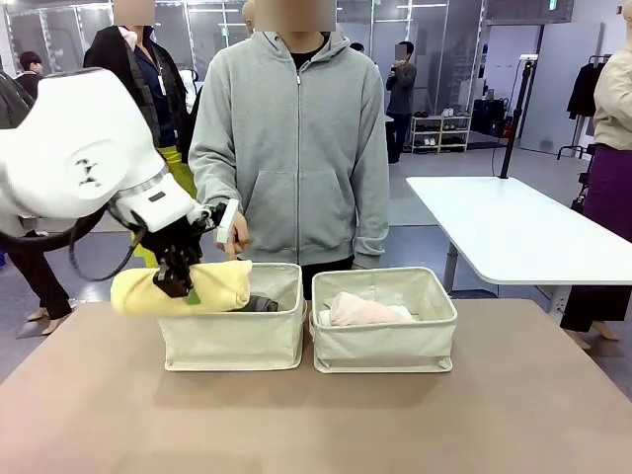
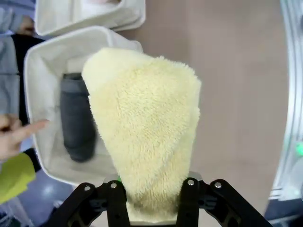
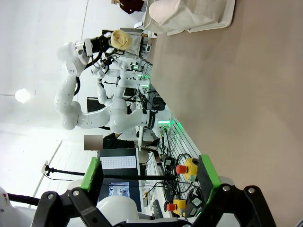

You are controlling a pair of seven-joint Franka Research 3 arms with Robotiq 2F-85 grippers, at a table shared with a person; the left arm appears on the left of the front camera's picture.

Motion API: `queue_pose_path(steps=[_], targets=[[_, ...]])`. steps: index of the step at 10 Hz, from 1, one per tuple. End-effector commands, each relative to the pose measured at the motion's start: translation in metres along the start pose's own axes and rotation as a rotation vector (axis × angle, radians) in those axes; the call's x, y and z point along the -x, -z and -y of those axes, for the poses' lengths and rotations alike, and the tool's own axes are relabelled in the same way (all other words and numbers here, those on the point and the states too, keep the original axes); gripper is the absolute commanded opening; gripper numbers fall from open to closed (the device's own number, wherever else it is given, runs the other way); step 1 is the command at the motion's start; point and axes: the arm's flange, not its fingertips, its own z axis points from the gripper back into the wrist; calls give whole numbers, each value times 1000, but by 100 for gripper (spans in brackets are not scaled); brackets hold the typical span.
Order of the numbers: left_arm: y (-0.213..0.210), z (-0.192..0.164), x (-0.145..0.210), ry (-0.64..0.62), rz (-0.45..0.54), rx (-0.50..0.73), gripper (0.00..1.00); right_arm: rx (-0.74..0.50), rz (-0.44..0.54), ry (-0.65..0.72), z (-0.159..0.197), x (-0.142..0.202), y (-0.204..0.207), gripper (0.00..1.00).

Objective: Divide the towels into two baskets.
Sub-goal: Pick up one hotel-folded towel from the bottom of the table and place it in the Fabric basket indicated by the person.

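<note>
Brown tabletop [image 1: 296,415] was seen carrying two cream canvas baskets side by side. In the left basket [image 1: 233,341] a dark grey towel [image 2: 77,118] was already laid along the far side, leaving room near it. A pale yellow towel [image 1: 182,287] was held clamped in the left gripper [image 1: 176,281] above that basket's left rim, apparently so that it could be lowered beside the grey one. A pale pink towel [image 1: 360,310] was lying in the right basket [image 1: 383,336]. The right gripper [image 3: 151,187] was kept wide apart, holding nothing.

No text, label, brand, number or sign is legible anywhere; the screens behind are too blurred to read.
</note>
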Motion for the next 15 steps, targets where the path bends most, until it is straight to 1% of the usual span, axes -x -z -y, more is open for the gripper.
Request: queue_pose_path(steps=[1,2,3,4,5,6,7,8,10,11,12,13,14,15], targets=[[11,-49,-3,98,49,14,37,2,-11,-20,-2,3,1,100],[22,-69,-6,101,47,6,37,2,-11,-20,-2,3,1,100],[33,-85,-10,78,20,-8,37,2,-11,-20,-2,3,1,100],[48,-99,-16,44,5,-14,37,2,-11,-20,-2,3,1,100],[60,-110,-18,-12,-27,-53,37,2,-11,-20,-2,3,1,100],[72,-119,-18,-52,-2,-34,37,2,-11,-20,-2,3,1,100],[87,-129,-14,-82,-27,-27,37,2,-11,-20,-2,3,1,100],[103,-136,-10,-112,-22,9,37,2,-11,-20,-2,3,1,100],[129,-142,-6,-133,-49,57,37,2,-11,-20,-2,3,1,100],[135,-140,-6,-137,-54,73,51,2,-11,-20,-2,3,1,100],[137,-139,-6,-134,-61,77,76,2,-11,-20,-2,3,1,100],[135,-136,-7,-130,-60,77,90,2,-11,-20,-2,3,1,100],[134,-134,-9,-124,-68,72,100,2,-11,-20,-2,3,1,100],[133,-132,-9,-126,-69,66,100,2,-11,-20,-2,3,1,100]])
